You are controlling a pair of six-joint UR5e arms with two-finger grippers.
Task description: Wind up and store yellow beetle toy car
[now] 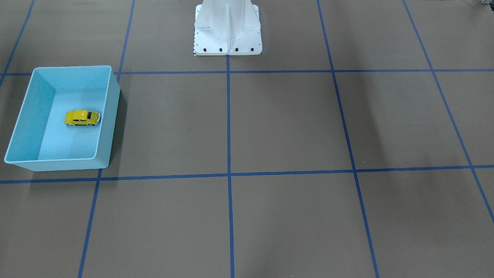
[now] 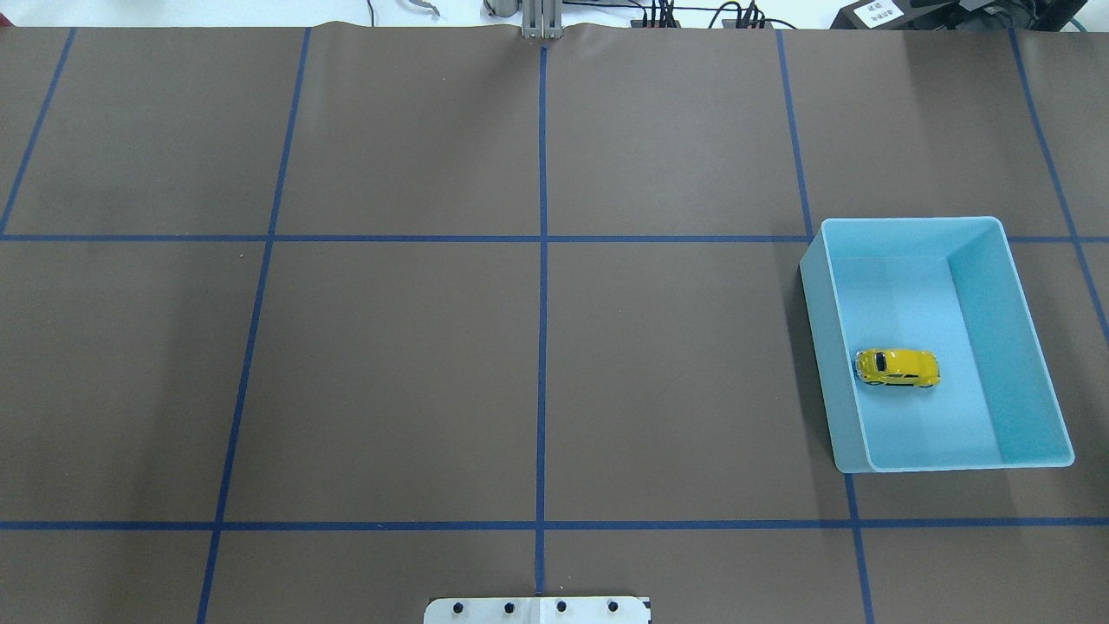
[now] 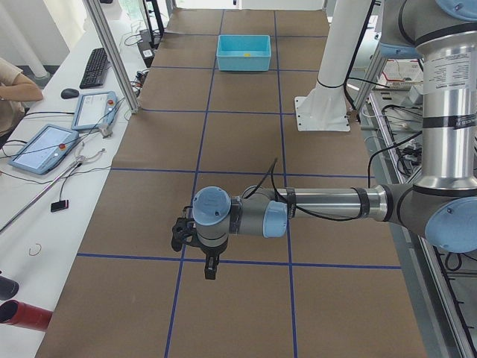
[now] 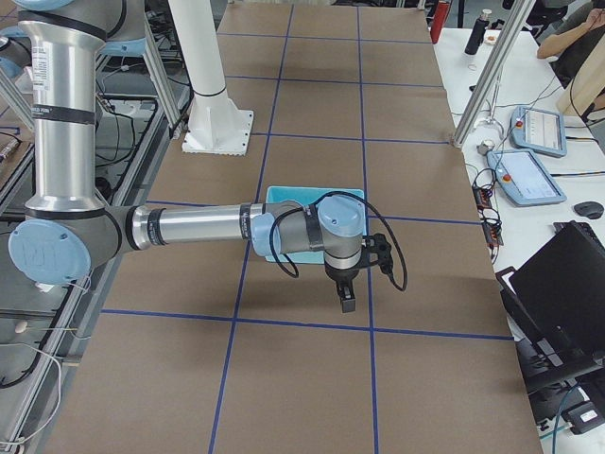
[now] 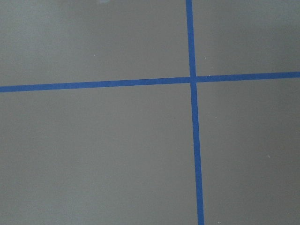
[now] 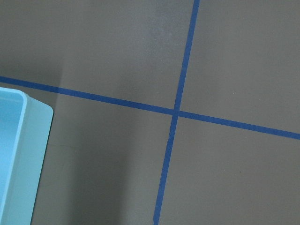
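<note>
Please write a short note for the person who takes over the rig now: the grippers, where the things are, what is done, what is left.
Left gripper: over bare table, far from the bin; I cannot tell whether it is open or shut.
Right gripper: above the table, near the blue bin; I cannot tell its state either.
Yellow beetle toy car: on its wheels inside the blue bin.
Done: the car appears stored.
Left: probably nothing; winding cannot be confirmed from the pictures.

a light blue bin (image 2: 1009, 347) sits on the brown table (image 2: 390, 373). blue tape lines (image 2: 542, 347) cross it in a grid.
</note>
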